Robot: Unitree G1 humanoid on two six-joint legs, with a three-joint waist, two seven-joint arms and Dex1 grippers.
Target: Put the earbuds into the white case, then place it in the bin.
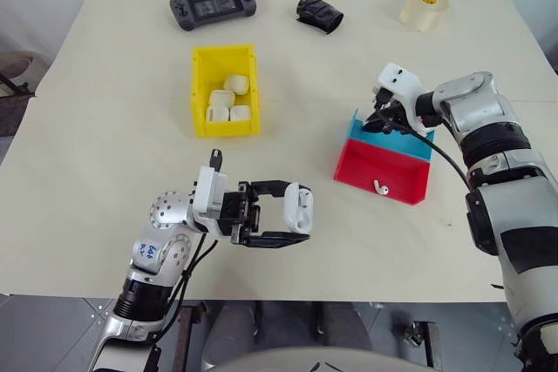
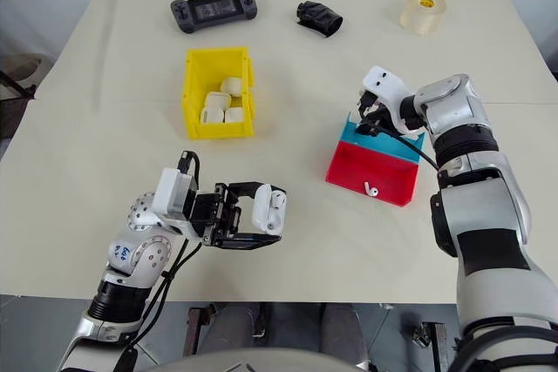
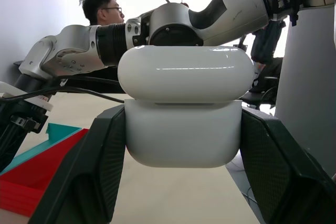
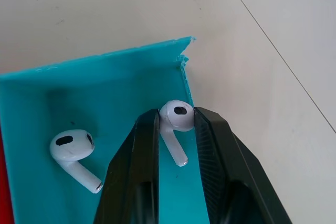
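Our desk fills most of the head view, with the yellow bin upper left of centre holding creamier cases. Lower centre, our left gripper is clamped on the white case, lid looking open. Right of centre, our right gripper sits in the blue tray, fingers pinching one earbud, stem running back between them. The case lies down-left from it. The wrist view shows another earbud beside it; a third lies in the red tray.
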